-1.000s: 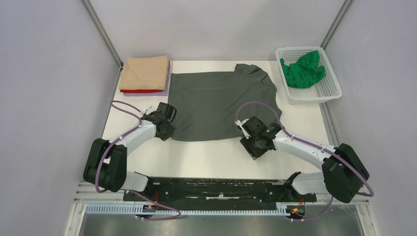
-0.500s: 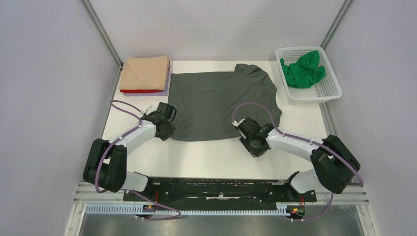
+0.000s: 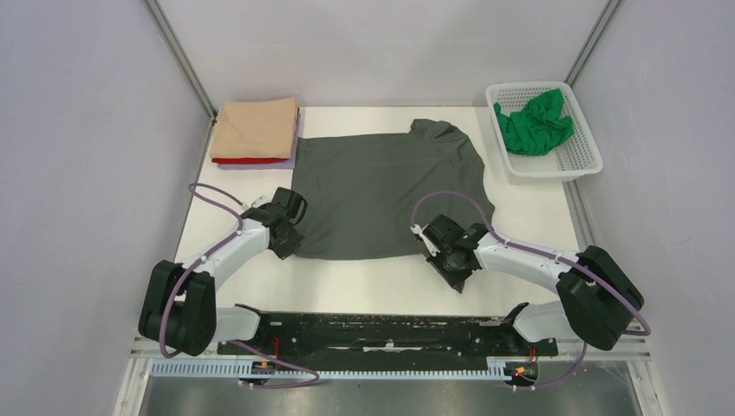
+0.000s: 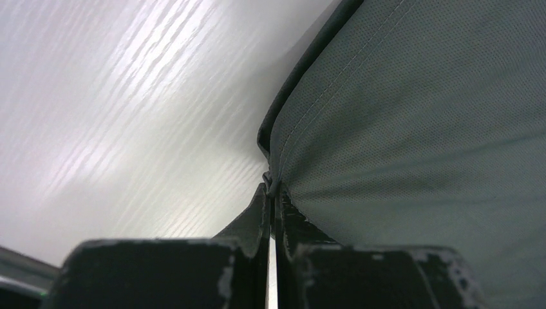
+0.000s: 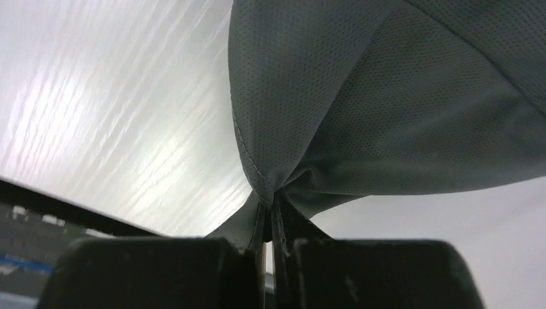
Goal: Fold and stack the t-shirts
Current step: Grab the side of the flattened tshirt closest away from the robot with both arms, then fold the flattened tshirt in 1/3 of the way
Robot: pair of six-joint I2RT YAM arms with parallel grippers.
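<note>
Progress: three t-shirts are finished and stacked at the far left corner of the table (image 3: 373, 282), with the tan shirt (image 3: 256, 127) on top, the red shirt (image 3: 247, 160) under it and the lilac shirt (image 3: 297, 146) at the bottom, showing only as a thin edge. Two are outstanding. The dark grey shirt (image 3: 381, 186) is in hand; the green shirt (image 3: 533, 121) lies crumpled in the white basket (image 3: 555, 172) at the far right, untouched.

Grey shirt, location: centre of the table, between the stack and the basket, collar end towards the right, hem towards the left.

Grey shirt, condition: spread mostly flat and not yet folded to size. The right sleeve area near the collar is rumpled. The wrist views show a fine-knit cloth with a stitched hem, puckered where it is gripped.

Grippers: the left gripper (image 4: 270, 193) is closed on the near-left hem corner, with the cloth pinched between nearly touching fingers. The right gripper (image 5: 270, 203) is closed likewise on the near-right sleeve/shoulder area (the cloth there bunches into a small peak).

Assessment: the step in hand appears to be positioning or the first fold of the grey shirt. Its folding and stacking are left, then the green shirt entire.
</note>
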